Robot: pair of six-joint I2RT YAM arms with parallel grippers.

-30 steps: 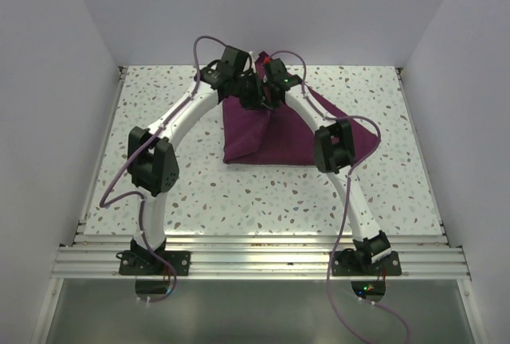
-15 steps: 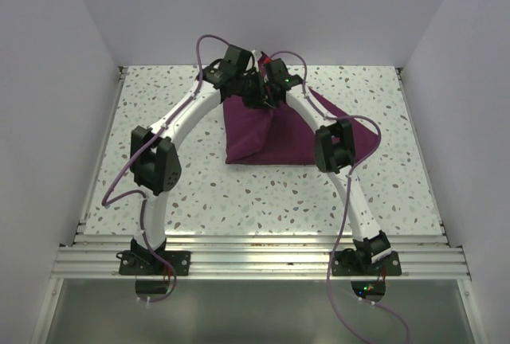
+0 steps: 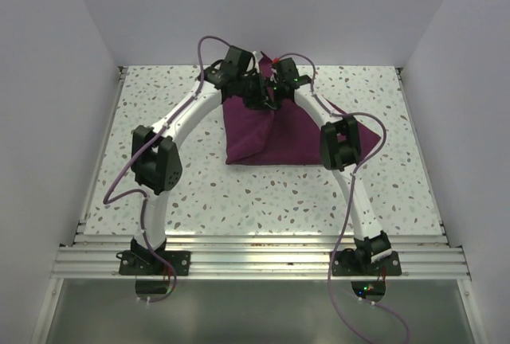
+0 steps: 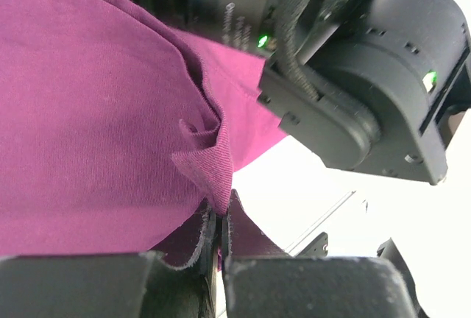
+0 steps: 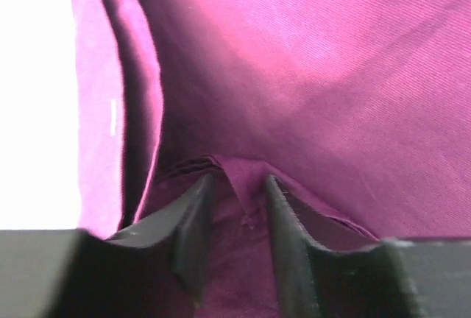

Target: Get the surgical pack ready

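The surgical pack shows as a dark-purple cloth (image 3: 263, 133), folded into a bundle on the speckled table, with one corner trailing to the right. Both grippers meet over its far top edge. My left gripper (image 3: 256, 95) is shut on a raised corner of the cloth (image 4: 96, 126); in the left wrist view the fabric is pinched tight between the pads of the left gripper (image 4: 218, 222). My right gripper (image 3: 276, 89) stands close beside it. In the right wrist view the right gripper (image 5: 239, 200) has its jaws apart, with a loose fold of cloth (image 5: 309, 60) lying between them, unpinched.
The speckled table (image 3: 159, 97) is walled by white panels on the left, right and back. An aluminium rail (image 3: 255, 260) carries the arm bases along the near edge. The right arm's black wrist (image 4: 368, 104) hangs close beside the left gripper.
My right gripper has opened and let go of the cloth fold, turning slightly. The left gripper keeps its hold and has barely moved.
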